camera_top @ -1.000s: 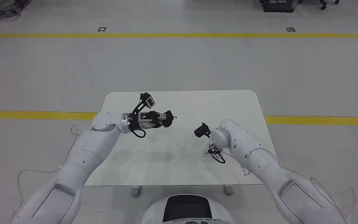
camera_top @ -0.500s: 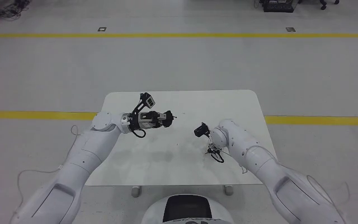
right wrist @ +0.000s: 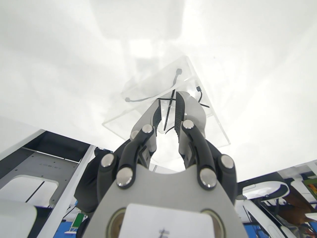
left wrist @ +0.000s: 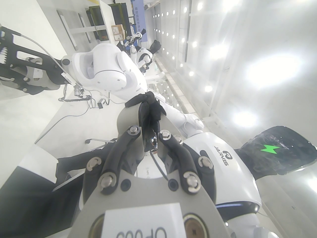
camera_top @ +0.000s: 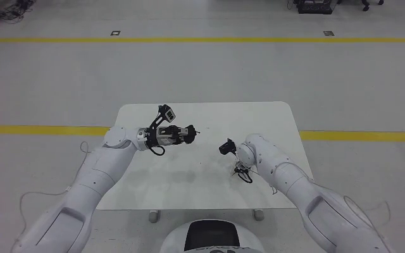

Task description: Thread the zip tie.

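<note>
Right gripper (right wrist: pixel 168 100) low over clear tray (right wrist: pixel 128 117), fingers partly open astride a loose zip tie (right wrist: pixel 168 115). Left gripper (left wrist: pixel 149 107) raised above table (camera_top: pixel 266 117), fingers pinched shut on a black zip tie (left wrist: pixel 135 102).

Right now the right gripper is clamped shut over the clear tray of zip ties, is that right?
Not quite. The right gripper is open, with its fingers apart, not clamped shut. It is over the clear tray of zip ties, as you said. The right wrist view shows this.
</note>
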`<act>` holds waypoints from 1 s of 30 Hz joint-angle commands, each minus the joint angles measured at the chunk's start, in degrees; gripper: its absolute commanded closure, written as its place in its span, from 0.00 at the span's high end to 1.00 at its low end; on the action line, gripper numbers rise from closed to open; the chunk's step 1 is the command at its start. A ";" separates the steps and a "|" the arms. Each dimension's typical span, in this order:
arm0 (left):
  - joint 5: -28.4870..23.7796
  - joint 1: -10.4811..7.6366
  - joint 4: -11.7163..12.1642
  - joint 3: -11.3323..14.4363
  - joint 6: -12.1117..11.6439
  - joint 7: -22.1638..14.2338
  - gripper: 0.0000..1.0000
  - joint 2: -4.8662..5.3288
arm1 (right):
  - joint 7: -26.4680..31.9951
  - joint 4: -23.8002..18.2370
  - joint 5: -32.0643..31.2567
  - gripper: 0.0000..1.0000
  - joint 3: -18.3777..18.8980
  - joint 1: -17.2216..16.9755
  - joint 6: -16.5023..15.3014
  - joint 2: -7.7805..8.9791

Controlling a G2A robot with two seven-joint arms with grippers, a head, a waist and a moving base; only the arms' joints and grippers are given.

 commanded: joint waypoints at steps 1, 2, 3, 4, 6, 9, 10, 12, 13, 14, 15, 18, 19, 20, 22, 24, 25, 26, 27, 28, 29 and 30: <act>0.00 0.00 0.00 0.00 0.00 0.00 0.00 0.00 | -0.13 0.38 -0.01 0.00 -0.03 0.14 0.03 -0.17; 0.00 0.00 0.00 0.00 0.00 0.00 0.00 0.00 | -0.17 0.48 -0.05 0.00 -0.04 0.18 0.04 -0.23; 0.00 0.00 0.00 0.00 0.00 0.00 0.00 0.00 | -0.18 0.56 -0.09 0.00 -0.05 0.21 0.07 -0.29; 0.00 0.00 0.00 0.00 0.00 0.00 0.00 0.00 | -0.21 0.63 -0.15 0.00 -0.05 0.24 0.10 -0.35; 0.00 0.00 0.00 0.00 0.00 0.00 0.00 0.00 | -0.21 0.68 -0.26 0.00 -0.03 0.26 0.16 -0.43; 0.00 0.00 0.00 0.00 0.00 0.00 0.00 0.00 | -0.06 0.38 -0.59 0.00 0.06 0.26 0.51 -0.49; 0.00 0.00 0.00 0.00 0.00 0.00 0.00 0.00 | 0.00 0.11 -0.76 0.00 0.12 0.24 0.73 -0.47; 0.00 0.00 0.00 0.00 0.00 0.00 0.00 0.00 | 0.26 -0.83 -1.23 0.00 0.38 0.07 1.23 -0.33; 0.00 0.00 0.00 0.00 0.00 0.00 0.00 0.00 | 0.37 -1.39 -1.44 0.00 0.55 -0.08 1.46 -0.22; 0.00 0.00 0.00 0.00 0.00 0.00 0.00 0.00 | 0.56 -2.02 -1.69 0.00 0.75 -0.24 1.70 -0.08; 0.00 0.00 0.00 0.00 0.00 0.00 0.00 0.00 | 0.77 -2.95 -2.05 0.00 1.08 -0.53 2.00 0.15; 0.00 0.00 0.00 0.00 0.00 0.00 0.00 0.00 | 1.32 -5.78 -2.85 0.00 2.30 -1.57 2.31 0.99; 0.00 0.00 0.00 0.00 0.00 0.00 0.00 0.00 | 1.43 -6.79 -3.19 0.00 2.72 -1.96 2.44 1.28; 0.00 0.00 0.00 0.00 0.00 0.00 0.00 0.00 | 1.67 -7.80 -3.45 0.00 3.17 -2.42 2.47 1.60; 0.00 0.00 0.00 0.00 0.00 0.00 0.00 0.00 | 2.21 -10.35 -4.34 0.00 4.35 -3.54 2.93 2.39; 0.00 0.00 0.00 0.00 0.00 0.00 0.00 0.00 | 2.72 -12.93 -5.09 0.00 5.52 -4.62 3.14 3.12; 0.00 0.00 0.00 0.00 0.00 0.00 0.00 0.00 | 3.00 -14.74 -5.66 0.00 6.39 -5.48 3.27 3.66; 0.00 0.00 0.00 0.00 0.00 0.00 0.00 0.00 | 3.37 -16.12 -6.16 0.00 7.06 -6.14 3.37 4.07; 0.00 0.00 0.00 0.00 0.00 0.00 0.00 0.00 | 3.71 -17.57 -6.89 0.00 7.76 -6.77 3.74 4.49; 0.00 0.00 0.00 0.00 0.00 0.00 0.00 0.00 | 3.95 -19.21 -7.45 0.00 8.47 -7.57 4.01 4.90; 0.00 0.00 0.00 0.00 0.00 0.00 0.00 0.00 | 4.33 -21.41 -8.10 0.00 9.43 -8.78 4.14 5.46; 0.00 0.00 0.00 0.00 0.00 0.00 0.00 0.00 | 4.47 -23.13 -8.67 0.00 10.28 -9.70 4.40 5.90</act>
